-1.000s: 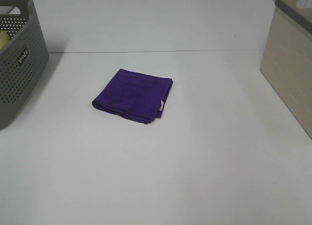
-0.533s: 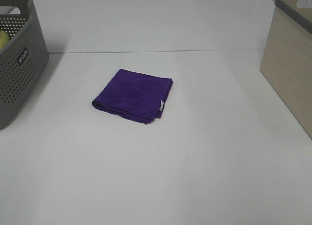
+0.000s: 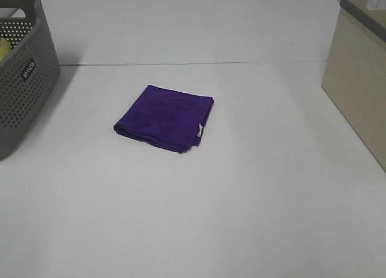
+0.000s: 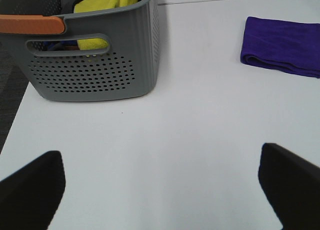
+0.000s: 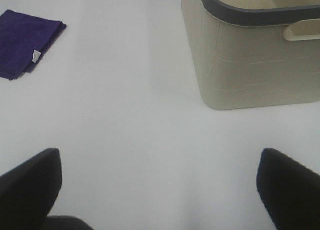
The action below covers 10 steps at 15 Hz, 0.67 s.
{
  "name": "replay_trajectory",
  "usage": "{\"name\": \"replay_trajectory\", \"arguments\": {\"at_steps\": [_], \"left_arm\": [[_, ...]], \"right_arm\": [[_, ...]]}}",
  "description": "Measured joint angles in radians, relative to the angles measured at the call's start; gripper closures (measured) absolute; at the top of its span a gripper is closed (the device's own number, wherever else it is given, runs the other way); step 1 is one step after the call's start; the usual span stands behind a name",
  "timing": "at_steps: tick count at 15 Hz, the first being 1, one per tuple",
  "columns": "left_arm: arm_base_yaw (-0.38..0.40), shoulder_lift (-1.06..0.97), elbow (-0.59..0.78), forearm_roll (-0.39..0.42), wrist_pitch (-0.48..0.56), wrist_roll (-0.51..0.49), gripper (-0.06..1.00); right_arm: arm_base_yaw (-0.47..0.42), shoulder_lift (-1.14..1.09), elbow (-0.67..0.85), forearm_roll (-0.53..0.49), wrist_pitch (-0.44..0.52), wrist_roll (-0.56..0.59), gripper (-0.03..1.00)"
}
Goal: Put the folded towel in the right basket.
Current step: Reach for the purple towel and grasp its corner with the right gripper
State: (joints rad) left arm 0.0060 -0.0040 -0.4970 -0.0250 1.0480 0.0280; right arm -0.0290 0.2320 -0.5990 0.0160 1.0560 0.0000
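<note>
folded towel (image 3: 166, 117) lies flat, apart from the spread, empty left fingers (image 4: 30, 190) and right fingers (image 5: 27, 185); a shallow pinch could catch only its seemingly loose top layer, unfolding it.

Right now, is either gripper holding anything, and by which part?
Nothing is held. The left gripper and right gripper are both open and empty; the folded towel lies flat, untouched.

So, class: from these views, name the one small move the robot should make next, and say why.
Probably reach the open right tool toward the purple towel: it lies folded on the table, untouched, and the beige basket stands on that arm's side.
</note>
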Motion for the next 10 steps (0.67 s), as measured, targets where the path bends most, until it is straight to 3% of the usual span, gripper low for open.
{"name": "replay_trajectory", "arguments": {"at_steps": [2,6,10], "left_arm": [[0.0,0.0,0.0,0.0,0.0,0.0,-0.05],[0.0,0.0,0.0,0.0,0.0,0.0,-0.05],[0.0,0.0,0.0,0.0,0.0,0.0,-0.05]], "right_arm": [[0.0,0.281,-0.135,0.009,0.006,0.0,0.02],[0.0,0.69,-0.368,0.024,0.111,0.01,0.02],[0.0,0.913,-0.462,0.178,0.112,0.015,0.02]]}}
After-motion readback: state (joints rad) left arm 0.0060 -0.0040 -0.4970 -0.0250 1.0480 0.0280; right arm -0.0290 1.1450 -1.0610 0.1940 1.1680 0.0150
